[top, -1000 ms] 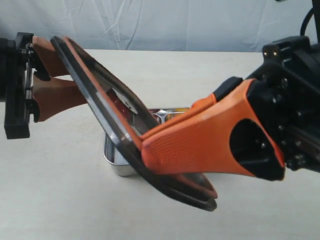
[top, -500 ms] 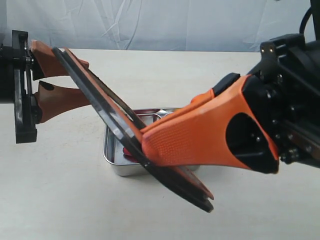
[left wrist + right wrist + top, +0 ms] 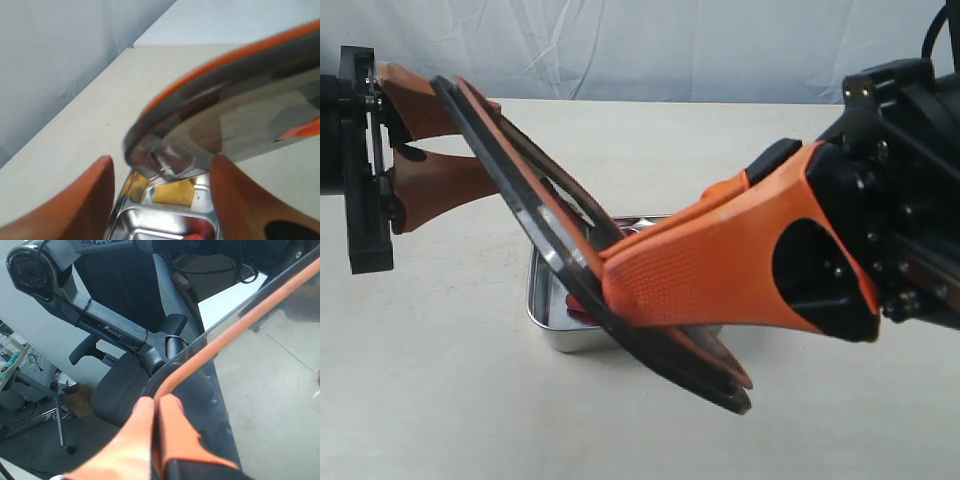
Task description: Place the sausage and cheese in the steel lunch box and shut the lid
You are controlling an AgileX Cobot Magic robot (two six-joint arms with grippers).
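Grips the lid (image 3: 535,215) at its lower rim with the right gripper (image 3: 615,300), pads pressed tight on either face of the dark plate, orange seal between them. Holds it steeply tilted rather than flat, high edge up by the left gripper (image 3: 162,167), low edge down past the right fingertips. Shows the left fingers spread wide, clamping nothing, with the lid's raised corner just ahead of and between their tips; cannot tell whether either pad touches it. Looks like a guiding station for that edge, ready to steady or press, not a hold. Finds the steel lunch box (image 3: 545,325) directly beneath the right gripper on the table (image 3: 420,400), partly hidden under the slanted lid. Has the cheese (image 3: 172,192) in the compartment below the left fingertips and the sausage (image 3: 197,232) in the adjoining one, so probably leaves only the closing. Calls for levelling the lid and squaring its corners over the box before lowering; risks a skewed seat otherwise.
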